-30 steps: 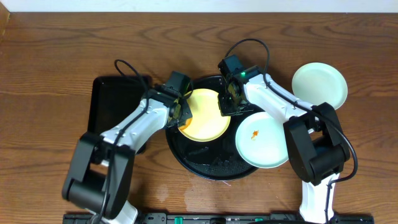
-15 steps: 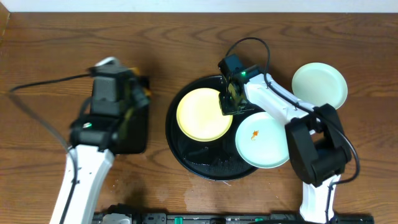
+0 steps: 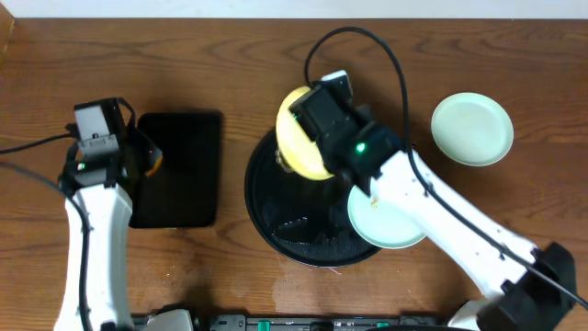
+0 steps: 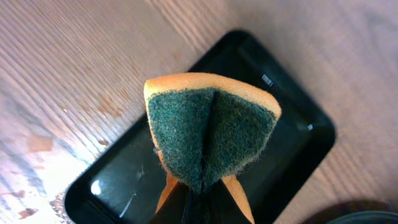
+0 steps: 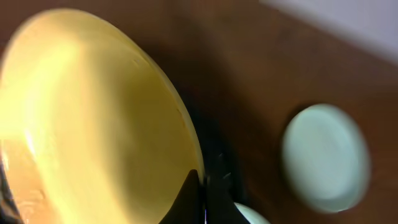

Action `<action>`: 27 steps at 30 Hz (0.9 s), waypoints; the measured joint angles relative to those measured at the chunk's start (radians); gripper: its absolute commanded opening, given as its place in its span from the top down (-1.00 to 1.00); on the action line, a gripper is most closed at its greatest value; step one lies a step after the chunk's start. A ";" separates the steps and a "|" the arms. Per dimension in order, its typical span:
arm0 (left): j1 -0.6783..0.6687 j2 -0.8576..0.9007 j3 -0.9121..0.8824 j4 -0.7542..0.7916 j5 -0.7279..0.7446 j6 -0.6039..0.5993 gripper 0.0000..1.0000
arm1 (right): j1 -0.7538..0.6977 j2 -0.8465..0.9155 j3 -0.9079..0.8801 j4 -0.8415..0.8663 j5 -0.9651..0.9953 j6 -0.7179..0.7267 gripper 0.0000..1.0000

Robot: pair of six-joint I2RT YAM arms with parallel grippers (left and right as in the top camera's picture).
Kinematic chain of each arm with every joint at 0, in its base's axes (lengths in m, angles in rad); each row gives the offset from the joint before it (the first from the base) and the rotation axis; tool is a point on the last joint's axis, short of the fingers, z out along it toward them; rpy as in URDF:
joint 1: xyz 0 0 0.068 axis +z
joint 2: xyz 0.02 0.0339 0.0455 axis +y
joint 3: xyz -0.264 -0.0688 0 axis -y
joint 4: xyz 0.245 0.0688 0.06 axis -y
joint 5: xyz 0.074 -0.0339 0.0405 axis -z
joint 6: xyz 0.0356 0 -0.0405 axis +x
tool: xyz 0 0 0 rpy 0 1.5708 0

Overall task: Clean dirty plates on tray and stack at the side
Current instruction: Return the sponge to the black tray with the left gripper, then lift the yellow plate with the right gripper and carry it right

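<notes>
My right gripper (image 3: 317, 138) is shut on the rim of the yellow plate (image 3: 303, 147) and holds it tilted up above the back of the round black tray (image 3: 266, 216); the plate fills the left half of the right wrist view (image 5: 93, 124). A pale mint-white plate (image 3: 390, 221) lies on the tray's right rim, partly hidden by my right arm. Another mint-white plate (image 3: 471, 129) lies on the table at the right, also in the right wrist view (image 5: 323, 155). My left gripper (image 3: 145, 161) is shut on a folded orange and green sponge (image 4: 208, 134) by the rectangular black tray (image 3: 179, 170).
The rectangular black tray (image 4: 292, 149) lies left of the round tray. Wet marks show on the table near the front edge (image 3: 175, 276). Cables trail from both arms over the wooden table.
My right gripper has lifted the yellow plate off the round tray and tilted it up. My left arm has drawn back further left with the sponge, to the rectangular tray's left edge.
</notes>
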State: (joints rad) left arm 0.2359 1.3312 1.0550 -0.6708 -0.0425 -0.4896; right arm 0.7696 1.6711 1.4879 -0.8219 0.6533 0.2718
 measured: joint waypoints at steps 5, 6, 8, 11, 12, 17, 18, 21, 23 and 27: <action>0.000 0.117 -0.001 0.001 0.022 0.001 0.86 | 0.085 -0.023 0.002 0.073 0.230 -0.116 0.98; 0.000 0.139 -0.001 0.001 0.027 0.002 0.85 | 0.101 -0.023 0.002 0.091 0.277 -0.150 0.98; 0.000 0.175 -0.002 0.002 0.046 0.011 0.85 | 0.125 -0.023 0.002 0.125 0.356 -0.204 0.98; 0.000 0.211 -0.002 0.006 0.080 0.025 0.85 | 0.161 -0.023 0.002 0.184 0.480 -0.295 0.98; 0.000 0.217 -0.002 0.007 0.090 0.028 0.85 | 0.171 -0.023 0.002 0.203 0.517 -0.328 0.98; 0.000 0.218 -0.002 0.013 0.110 0.043 0.85 | 0.197 -0.023 0.002 0.281 0.664 -0.491 0.98; 0.000 0.218 -0.002 0.013 0.112 0.045 0.85 | 0.201 -0.023 0.002 0.290 0.681 -0.515 0.98; 0.000 0.218 -0.002 0.014 0.116 0.046 0.85 | 0.205 -0.023 0.002 0.305 0.723 -0.576 0.98; 0.000 0.218 -0.002 0.014 0.116 0.046 0.85 | 0.210 -0.023 0.002 0.307 0.742 -0.601 0.98; 0.000 0.218 -0.002 0.014 0.125 0.046 0.85 | 0.216 -0.023 0.002 0.307 0.763 -0.637 0.98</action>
State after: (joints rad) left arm 0.2356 1.5494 1.0534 -0.6571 0.0822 -0.4438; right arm 0.9859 1.6485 1.4895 -0.5144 1.4158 -0.3653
